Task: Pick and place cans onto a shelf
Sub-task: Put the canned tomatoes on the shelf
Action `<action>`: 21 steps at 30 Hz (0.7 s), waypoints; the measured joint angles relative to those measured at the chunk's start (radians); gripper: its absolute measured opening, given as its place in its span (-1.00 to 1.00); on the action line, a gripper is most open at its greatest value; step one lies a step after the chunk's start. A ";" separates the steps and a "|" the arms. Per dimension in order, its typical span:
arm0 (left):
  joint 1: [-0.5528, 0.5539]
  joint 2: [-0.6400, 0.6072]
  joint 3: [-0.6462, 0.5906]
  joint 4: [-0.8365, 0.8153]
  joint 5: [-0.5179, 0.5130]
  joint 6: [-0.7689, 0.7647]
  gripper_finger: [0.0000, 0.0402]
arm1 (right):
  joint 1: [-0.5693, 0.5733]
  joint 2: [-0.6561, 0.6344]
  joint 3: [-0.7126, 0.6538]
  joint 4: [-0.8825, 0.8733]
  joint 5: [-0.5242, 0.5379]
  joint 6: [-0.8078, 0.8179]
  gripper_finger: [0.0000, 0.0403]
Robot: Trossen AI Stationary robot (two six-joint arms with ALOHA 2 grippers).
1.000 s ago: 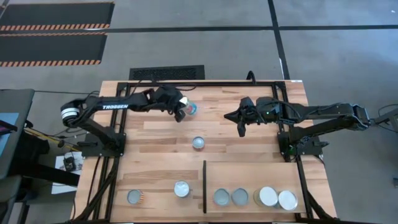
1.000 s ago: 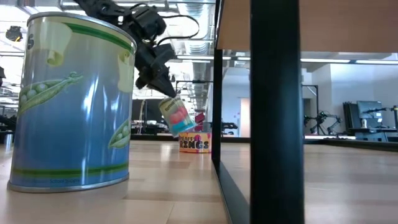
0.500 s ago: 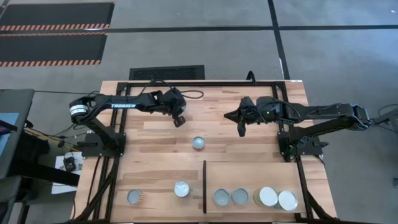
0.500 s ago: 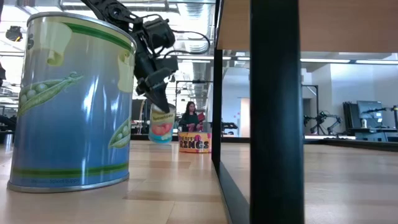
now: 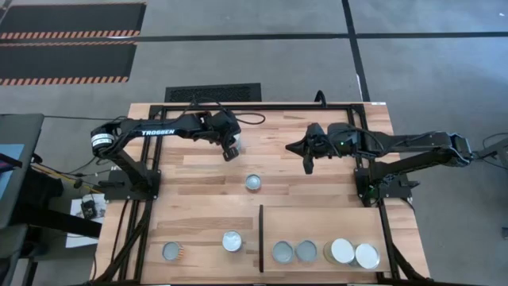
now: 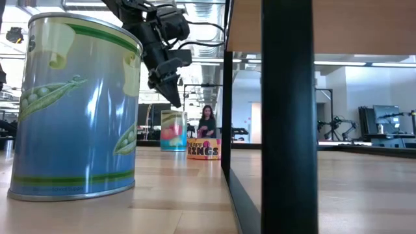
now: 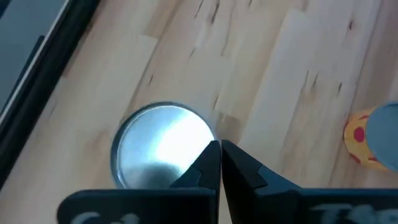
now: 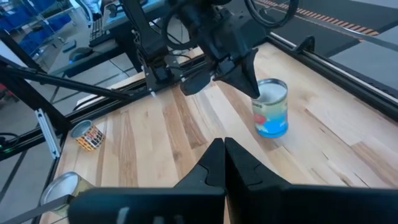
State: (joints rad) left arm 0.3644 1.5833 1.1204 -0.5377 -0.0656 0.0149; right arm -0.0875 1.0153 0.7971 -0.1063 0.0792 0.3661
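Note:
A can with a blue and pink label (image 8: 270, 107) stands upright on its base at the table's far middle (image 6: 173, 130); its silver top (image 7: 163, 146) faces up. My left gripper (image 8: 249, 84) hangs shut just above that top (image 6: 175, 101), apart from it (image 5: 232, 152). My right gripper (image 5: 308, 165) is shut and hovers right of the table's middle, holding nothing. The shelf (image 5: 333, 222) is the pale front-right section behind a black divider (image 5: 261, 237); several cans (image 5: 305, 252) stand on it.
One can (image 5: 253, 183) stands mid-table, with a yellow label (image 6: 203, 148). Two more stand at the front left (image 5: 172, 252) (image 5: 232, 241); the nearer fills the low view as a pea can (image 6: 75, 107). The mid-table can stands between the far can and the divider.
The blue and pink can, tilted under my left gripper a second ago, has come down upright onto the table and stays there. My left gripper has tipped further down and is now clear of the can's top. Its fingers look shut throughout.

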 joint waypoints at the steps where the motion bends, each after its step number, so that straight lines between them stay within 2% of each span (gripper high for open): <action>1: 0.001 0.000 0.000 -0.003 0.004 0.000 -1.00 | 0.000 0.000 0.000 0.002 0.000 0.000 -0.95; 8: 0.001 -0.005 0.000 -0.019 0.009 -0.024 -1.00 | 0.000 0.000 0.000 0.018 -0.001 -0.001 -0.95; 13: 0.035 -0.115 -0.009 -0.050 0.037 -0.044 -1.00 | 0.000 0.000 0.000 0.021 -0.001 -0.001 -0.95; 17: 0.077 -0.256 -0.132 0.072 0.132 -0.090 -1.00 | 0.000 0.036 0.002 0.072 -0.002 -0.009 -0.96; 21: 0.102 -0.358 -0.274 0.216 0.138 -0.106 -1.00 | 0.001 0.100 0.018 0.099 -0.008 -0.024 -0.97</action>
State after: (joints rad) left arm 0.4666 1.2252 0.8468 -0.3214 0.0720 -0.0906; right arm -0.0864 1.1156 0.8150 -0.0069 0.0715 0.3424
